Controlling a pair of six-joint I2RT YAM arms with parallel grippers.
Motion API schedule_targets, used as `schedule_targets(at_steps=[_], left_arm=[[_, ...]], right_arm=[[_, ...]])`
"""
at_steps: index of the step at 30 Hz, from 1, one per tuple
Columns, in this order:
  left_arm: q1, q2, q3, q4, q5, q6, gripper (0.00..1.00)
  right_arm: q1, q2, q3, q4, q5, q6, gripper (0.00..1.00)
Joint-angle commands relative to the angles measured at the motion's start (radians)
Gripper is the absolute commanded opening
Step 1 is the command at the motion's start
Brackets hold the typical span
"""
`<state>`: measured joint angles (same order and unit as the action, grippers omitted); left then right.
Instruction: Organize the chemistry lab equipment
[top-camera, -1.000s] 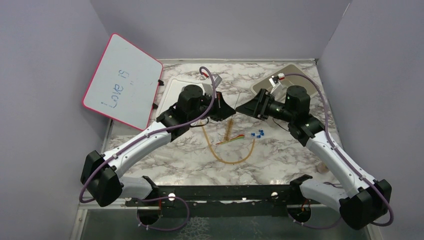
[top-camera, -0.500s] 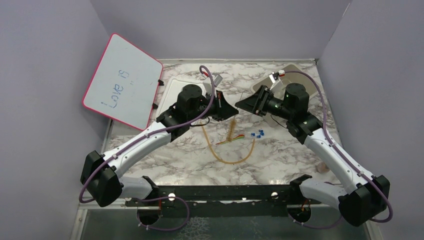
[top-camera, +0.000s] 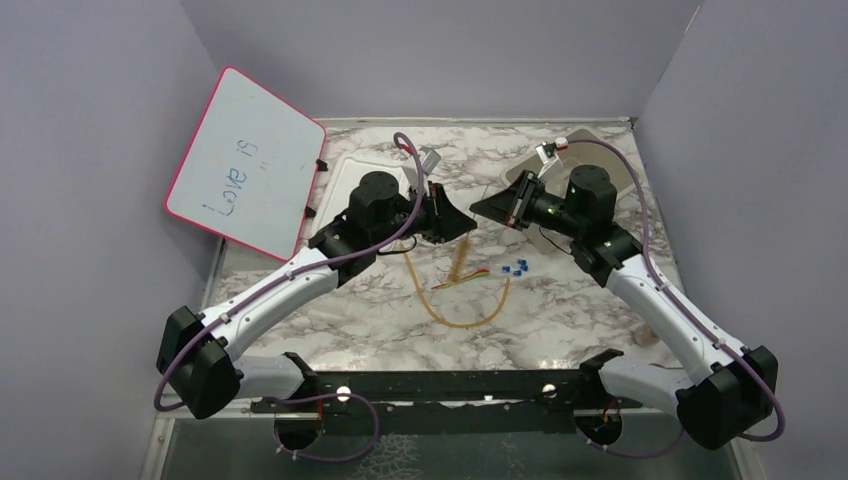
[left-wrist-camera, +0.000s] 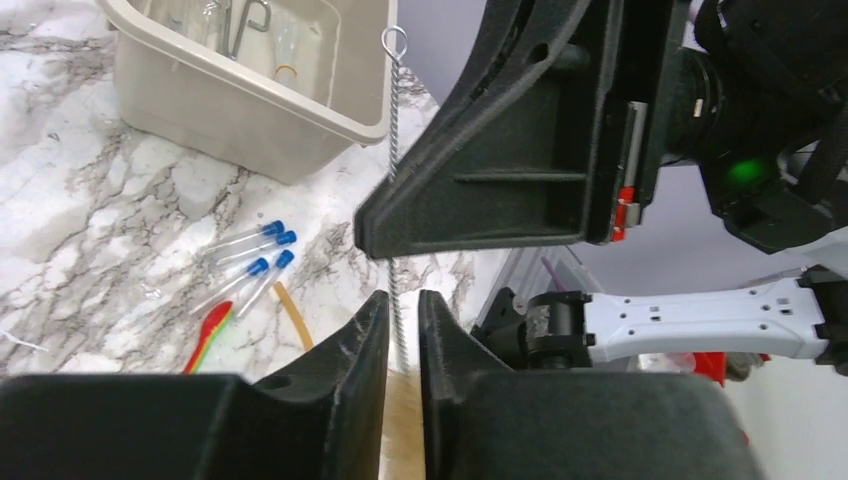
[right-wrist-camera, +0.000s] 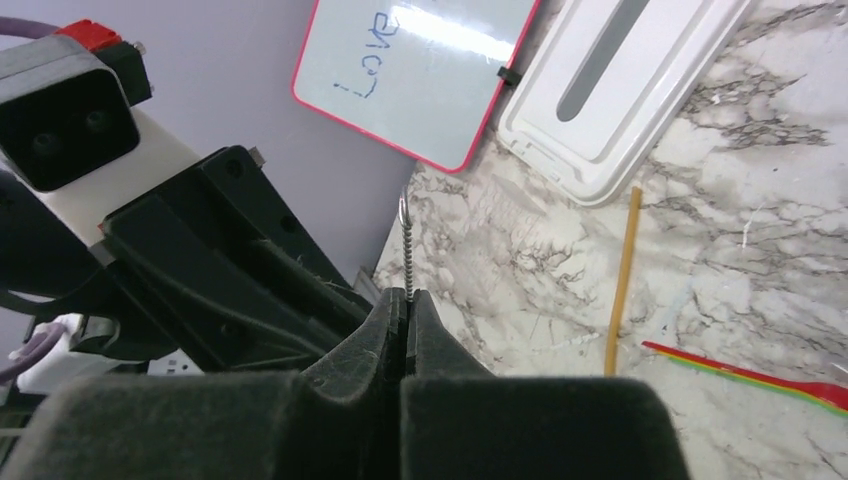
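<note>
Brush (left-wrist-camera: 393, 120): off the worktop (left-wrist-camera: 100, 220), held in the air just beside the bin (left-wrist-camera: 220, 105). We record a thin twisted grey wire ending in a small loop, with tan bristles at the opposite end.

Right end effector (right-wrist-camera: 405, 300): fingers pressed together on the wire, loop poking out past them.

Left end effector (left-wrist-camera: 402, 300): fingers slightly apart, no longer pinching the brush at its bristle end.

In front of the bin, flat on the worktop, we count four clear blue-capped tubes (left-wrist-camera: 255, 265), one red-yellow-green stick (left-wrist-camera: 205, 340) and an amber hose (left-wrist-camera: 292, 313).
</note>
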<state>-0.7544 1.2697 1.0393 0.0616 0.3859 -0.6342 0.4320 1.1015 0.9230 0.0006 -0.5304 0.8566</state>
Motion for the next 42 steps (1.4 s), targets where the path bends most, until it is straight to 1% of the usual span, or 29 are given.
schedule_targets(at_steps=[1, 4, 5, 8, 11, 12, 16, 18, 20, 21, 23, 25, 27, 28, 32, 40, 42], left_arm=[[-0.005, -0.065, -0.004, 0.030, -0.022, 0.020, 0.30], [-0.003, -0.106, -0.006, -0.015, -0.103, 0.061, 0.58], [-0.003, -0.125, -0.012, -0.027, -0.137, 0.080, 0.64], [-0.002, -0.194, -0.041, -0.059, -0.260, 0.149, 0.75], [-0.002, -0.258, -0.073, -0.101, -0.371, 0.234, 0.78], [-0.002, -0.276, -0.082, -0.116, -0.430, 0.261, 0.79], [-0.002, -0.324, -0.108, -0.164, -0.526, 0.358, 0.80], [-0.002, -0.336, -0.124, -0.178, -0.549, 0.393, 0.80], [-0.001, -0.343, -0.146, -0.177, -0.558, 0.418, 0.81], [0.000, -0.345, -0.158, -0.170, -0.559, 0.425, 0.81], [-0.001, -0.342, -0.176, -0.162, -0.554, 0.438, 0.81], [-0.001, -0.335, -0.186, -0.159, -0.551, 0.451, 0.81], [-0.002, -0.325, -0.192, -0.157, -0.554, 0.458, 0.81], [-0.001, -0.321, -0.198, -0.155, -0.555, 0.458, 0.81], [0.000, -0.310, -0.220, -0.139, -0.551, 0.455, 0.81], [0.001, -0.279, -0.229, -0.138, -0.547, 0.459, 0.81], [0.000, -0.273, -0.230, -0.140, -0.551, 0.459, 0.81]], right_arm=[[0.001, 0.009, 0.057, -0.013, 0.092, -0.013, 0.01], [0.001, 0.025, 0.119, -0.105, 0.178, -0.059, 0.01], [0.000, 0.032, 0.142, -0.125, 0.207, -0.078, 0.01], [-0.002, 0.056, 0.222, -0.208, 0.351, -0.147, 0.01], [-0.013, 0.097, 0.319, -0.303, 0.510, -0.210, 0.00], [-0.025, 0.114, 0.350, -0.328, 0.558, -0.224, 0.01], [-0.115, 0.191, 0.464, -0.381, 0.643, -0.253, 0.01], [-0.200, 0.237, 0.510, -0.396, 0.648, -0.243, 0.00], [-0.274, 0.282, 0.517, -0.371, 0.638, -0.212, 0.01], [-0.317, 0.304, 0.513, -0.355, 0.610, -0.192, 0.01], [-0.380, 0.361, 0.532, -0.360, 0.574, -0.152, 0.00], [-0.421, 0.408, 0.562, -0.379, 0.569, -0.135, 0.01], [-0.426, 0.443, 0.588, -0.400, 0.608, -0.136, 0.01], [-0.449, 0.462, 0.598, -0.409, 0.618, -0.141, 0.01], [-0.469, 0.545, 0.634, -0.447, 0.635, -0.162, 0.01], [-0.469, 0.675, 0.591, -0.400, 0.537, -0.114, 0.00], [-0.469, 0.708, 0.584, -0.388, 0.486, -0.096, 0.01]])
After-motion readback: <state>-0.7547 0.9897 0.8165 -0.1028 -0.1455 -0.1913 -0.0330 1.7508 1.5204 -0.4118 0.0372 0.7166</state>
